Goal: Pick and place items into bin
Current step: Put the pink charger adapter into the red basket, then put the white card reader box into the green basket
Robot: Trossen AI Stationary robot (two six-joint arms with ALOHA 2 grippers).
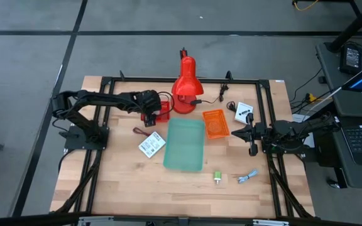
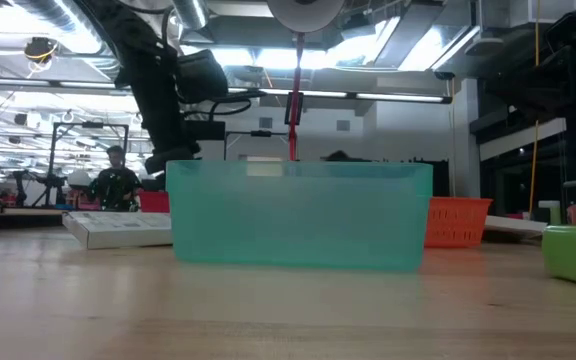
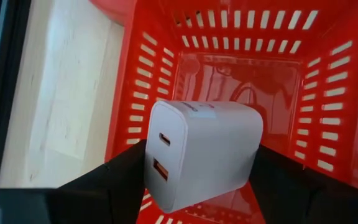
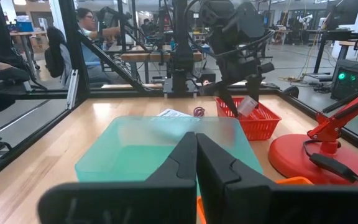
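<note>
Holding a white USB charger (image 3: 201, 152) pinched between the dark fingers of the left gripper (image 1: 148, 105), right above the small red basket (image 3: 241, 81) beside the red lamp (image 1: 185, 85) base. Showing from the right wrist view the same charger (image 4: 247, 106) hanging over that red basket (image 4: 247, 121), apart from its floor. Resting idle at the right side of the table (image 1: 124, 188), the right gripper (image 1: 236, 133), fingers pressed together on nothing. Lying mid-table, the translucent green bin (image 1: 185, 144), with an orange basket (image 1: 215, 123) just beside it. Sitting left of the bin, a white printed card (image 1: 151, 145); toward the front right, a green block (image 1: 218, 177) and a bundled blue-white cable (image 1: 248, 177); near the right arm, a white packet (image 1: 244, 111).
</note>
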